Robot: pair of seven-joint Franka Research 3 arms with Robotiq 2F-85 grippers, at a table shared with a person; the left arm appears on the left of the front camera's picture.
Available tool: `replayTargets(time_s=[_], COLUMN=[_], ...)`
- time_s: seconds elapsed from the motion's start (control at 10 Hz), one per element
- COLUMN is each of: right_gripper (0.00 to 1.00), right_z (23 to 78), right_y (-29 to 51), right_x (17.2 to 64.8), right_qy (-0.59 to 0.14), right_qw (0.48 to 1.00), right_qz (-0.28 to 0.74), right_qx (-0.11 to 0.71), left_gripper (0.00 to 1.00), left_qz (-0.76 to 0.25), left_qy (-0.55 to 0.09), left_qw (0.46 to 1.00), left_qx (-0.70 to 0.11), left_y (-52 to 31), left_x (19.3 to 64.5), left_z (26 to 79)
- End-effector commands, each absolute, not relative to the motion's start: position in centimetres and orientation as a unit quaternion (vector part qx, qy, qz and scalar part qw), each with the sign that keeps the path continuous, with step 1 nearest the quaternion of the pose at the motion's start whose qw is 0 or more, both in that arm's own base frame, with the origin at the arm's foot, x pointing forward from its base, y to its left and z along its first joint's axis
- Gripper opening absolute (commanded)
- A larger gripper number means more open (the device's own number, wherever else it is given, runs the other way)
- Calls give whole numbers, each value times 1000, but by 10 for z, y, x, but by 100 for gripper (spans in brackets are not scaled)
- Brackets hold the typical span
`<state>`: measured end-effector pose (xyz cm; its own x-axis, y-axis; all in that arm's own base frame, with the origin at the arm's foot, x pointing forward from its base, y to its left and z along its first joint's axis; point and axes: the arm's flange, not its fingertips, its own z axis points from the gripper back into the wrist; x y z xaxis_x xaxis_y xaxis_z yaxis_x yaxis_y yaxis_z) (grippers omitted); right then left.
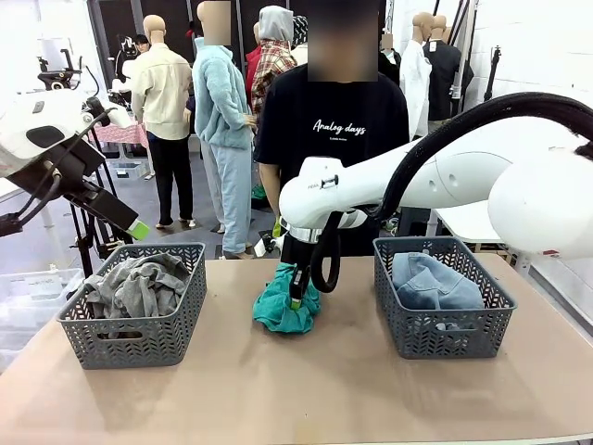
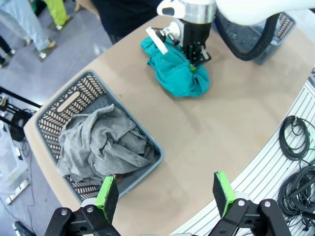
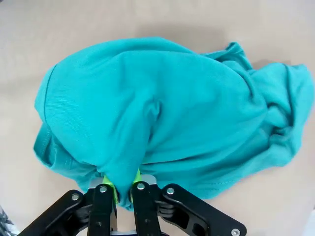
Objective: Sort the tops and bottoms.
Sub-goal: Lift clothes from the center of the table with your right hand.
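1. The teal-green top (image 3: 167, 113) lay bunched on the table (image 1: 352, 399) between the two baskets.
2. The right gripper (image 3: 123, 189) was clenched on a fold of its cloth, pinched between the green pads.
3. The left gripper (image 2: 165, 191) hung spread wide, holding nothing, above the left basket (image 1: 139, 338), where the grey top (image 1: 139, 283) lay.
4. The denim bottoms (image 1: 434, 283) sat in the right basket (image 1: 435, 334).

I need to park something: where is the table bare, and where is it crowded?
Bare: the table in front of both baskets. Crowded: between left basket and right basket, where the right pincer pinches the teal top. Grey top and denim fill the baskets.
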<state>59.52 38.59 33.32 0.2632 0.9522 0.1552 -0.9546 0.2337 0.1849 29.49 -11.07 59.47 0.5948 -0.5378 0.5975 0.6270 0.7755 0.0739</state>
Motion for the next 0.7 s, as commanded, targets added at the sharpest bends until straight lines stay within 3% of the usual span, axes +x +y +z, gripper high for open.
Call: replayTargets(time_s=[0.0,0.3,0.6], right_gripper=[0,0,0], right_z=[393,502,566], right_y=[374,354,344], right_x=[588,581,567], right_qy=[-53,-143,-196], right_qw=[798,805,793], right_qz=[587,571,574], right_qx=[124,79,51], left_gripper=[100,100,100], left_qz=[-327,-327,-327], left_qy=[-310,-310,-310], left_qw=[889,889,889], left_qx=[-78,-78,-78], left_y=[-109,-109,-109], left_x=[295,295,295], left_z=[595,595,595])
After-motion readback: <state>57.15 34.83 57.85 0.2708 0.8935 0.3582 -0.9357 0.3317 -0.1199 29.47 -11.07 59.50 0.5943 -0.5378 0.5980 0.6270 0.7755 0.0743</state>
